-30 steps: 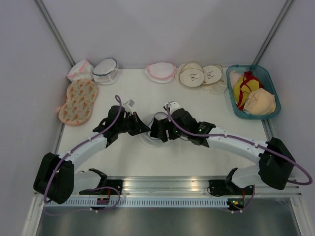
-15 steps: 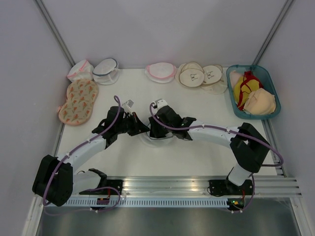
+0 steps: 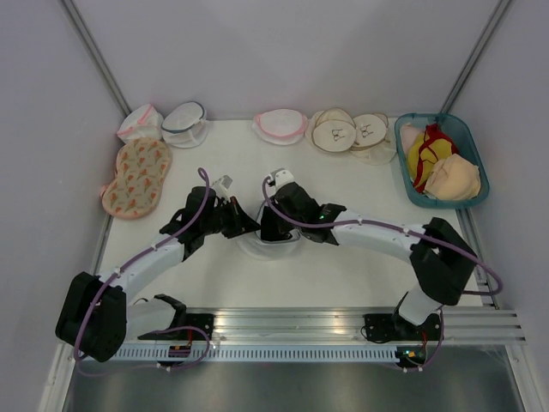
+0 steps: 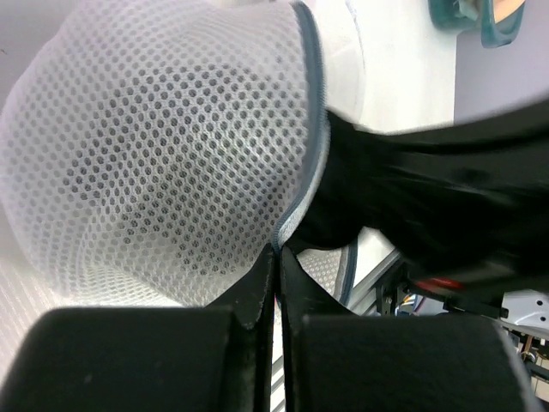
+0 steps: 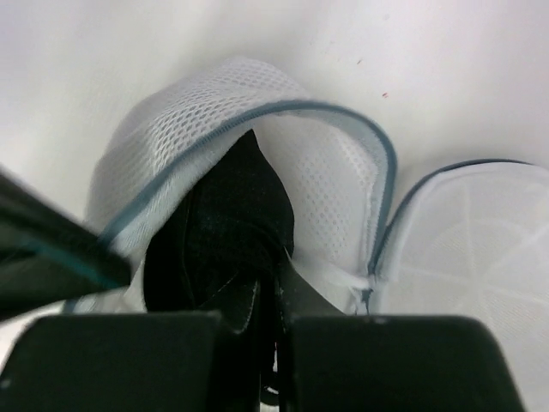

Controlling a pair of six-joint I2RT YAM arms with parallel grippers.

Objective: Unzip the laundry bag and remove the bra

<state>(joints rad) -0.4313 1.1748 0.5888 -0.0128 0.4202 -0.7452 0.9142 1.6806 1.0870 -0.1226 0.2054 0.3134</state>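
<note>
The top view is showing the round white mesh laundry bag with blue-grey zipper trim lying at the centre of the table, between both arms. The wrist views are adding detail. The left gripper, fingers pressed together, is pinching the zipper trim. The right gripper, also closed, is sitting in the bag's open mouth.

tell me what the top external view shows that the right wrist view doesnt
Only the top external view shows the teal basket of garments at right and spare mesh bags along the back edge. Only the right wrist view shows the round flap lying open. Both show the laundry bag with its blue-grey zipper trim parted, the black bra in the opening, the left gripper, and the right gripper, shut at the bag's mouth.
</note>
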